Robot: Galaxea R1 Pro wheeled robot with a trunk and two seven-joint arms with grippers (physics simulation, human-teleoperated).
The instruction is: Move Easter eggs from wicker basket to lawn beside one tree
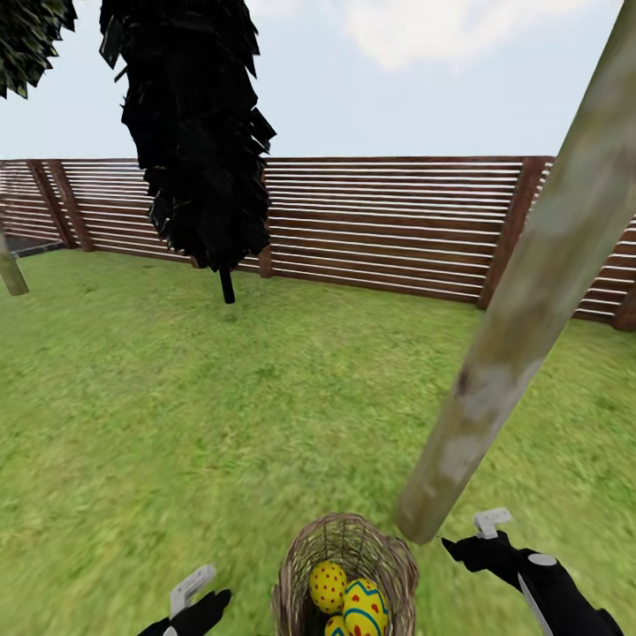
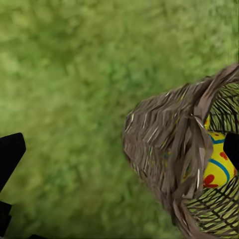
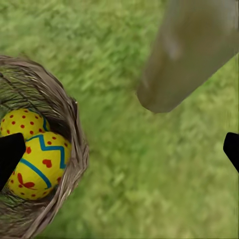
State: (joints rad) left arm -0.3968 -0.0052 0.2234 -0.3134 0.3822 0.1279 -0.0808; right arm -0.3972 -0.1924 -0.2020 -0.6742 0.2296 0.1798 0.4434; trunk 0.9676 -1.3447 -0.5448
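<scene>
Nothing moved yet: all three eggs (image 1: 346, 601) sit in the basket (image 1: 305, 565) on the lawn (image 1: 177, 424), none on the grass. Basket stands just beside the foot of the pale trunk (image 1: 495, 380), so that tree looks the easy pick. Left pincer (image 1: 196, 599) hangs left of the basket, right pincer (image 1: 477, 534) near the trunk base; both look spread and empty, each wrist view showing dark fingertips at opposite edges. Left to do: lift each egg out, set by the tree.
</scene>
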